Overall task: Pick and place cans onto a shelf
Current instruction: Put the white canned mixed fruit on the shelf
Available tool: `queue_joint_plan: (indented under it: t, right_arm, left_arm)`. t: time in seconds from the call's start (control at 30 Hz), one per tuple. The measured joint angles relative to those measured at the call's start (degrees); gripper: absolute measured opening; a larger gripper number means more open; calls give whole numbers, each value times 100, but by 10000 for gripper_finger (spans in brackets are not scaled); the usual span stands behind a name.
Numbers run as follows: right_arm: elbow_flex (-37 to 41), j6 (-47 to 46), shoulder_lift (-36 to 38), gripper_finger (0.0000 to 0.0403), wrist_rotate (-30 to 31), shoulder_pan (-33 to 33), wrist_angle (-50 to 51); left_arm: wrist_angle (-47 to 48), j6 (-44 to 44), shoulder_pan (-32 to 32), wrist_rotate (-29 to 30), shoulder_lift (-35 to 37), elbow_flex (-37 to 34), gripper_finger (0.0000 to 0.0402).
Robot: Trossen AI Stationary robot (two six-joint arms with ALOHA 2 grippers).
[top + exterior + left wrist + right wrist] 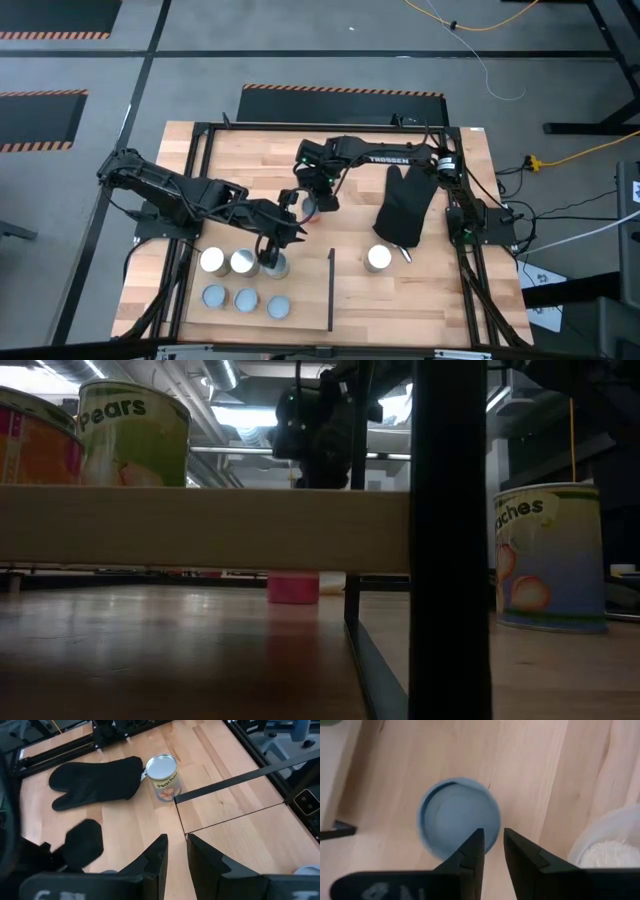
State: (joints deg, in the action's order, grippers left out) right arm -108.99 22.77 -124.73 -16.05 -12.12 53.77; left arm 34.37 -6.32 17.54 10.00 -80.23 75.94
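Several cans stand in two rows on the light-wood shelf (300, 290), left of its black strip (331, 290). My left gripper (270, 243) is slightly open and empty above the right can of the far row (276, 266). Its wrist view (175, 851) looks toward a peaches can (162, 775) that stands on the table (378, 258). My right gripper (320, 196) is slightly open over a small pink can with a pale blue top (455, 812), which stands on the table (293, 587). Its fingertips (492, 845) are above that can's rim. My right gripper points down over the near rim (490, 827) of the pale blue can top. I cannot tell whether its fingers touch the rim. The can stands upright on the table.
A black oven mitt (402, 208) lies between the right arm and the peaches can. A clear bowl of pale grains (610, 845) sits beside the pink can. A black frame (200, 160) runs round the table. In the low view a pears can (130, 430) stands on the shelf plank (200, 525).
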Motion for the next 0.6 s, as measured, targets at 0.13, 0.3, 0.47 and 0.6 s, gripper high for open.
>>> queue_joint_plan:
  t: [0.13,0.3,0.47,0.6]
  right_arm:
    - [-407,68,39,78,-6,3,795]
    - [-388,299,555,78,-5,108,1220]
    - [52,161,1212,78,-11,244,1325]
    - [704,-110,1696,78,-11,373,1159]
  left_arm:
    - [2,0,-90,1,0,0,65]
    - [102,-123,-264,-7,0,0,65]
    - [257,-626,-550,-87,0,7,65]
    - [543,-1038,-859,-256,0,7,65]
